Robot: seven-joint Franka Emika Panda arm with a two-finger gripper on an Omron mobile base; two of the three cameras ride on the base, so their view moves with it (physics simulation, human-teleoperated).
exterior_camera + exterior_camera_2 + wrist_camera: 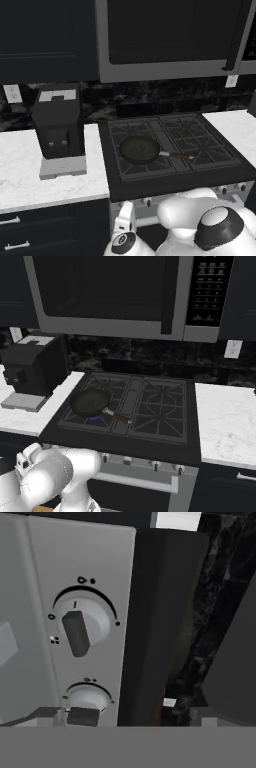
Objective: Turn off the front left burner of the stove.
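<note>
The stove (200,131) (155,401) is a wide black gas range set between white counters. Its front left burner (129,169) (74,419) lies under a dark frying pan (139,149) (90,402), and a bit of blue flame shows at the pan's near edge. Small silver knobs (127,461) line the stove front. In the hand view a silver knob (80,624) with a dark bar stands close ahead, with a second knob (87,698) below it. My gripper (126,209) reaches up toward the left end of the knob row, its fingers open.
A black boxy appliance (59,122) (32,371) on a grey base stands on the left counter (30,170). The pan's reddish handle (176,155) points right. A microwave (115,291) hangs above. The silver oven handle bar (135,479) runs under the knobs.
</note>
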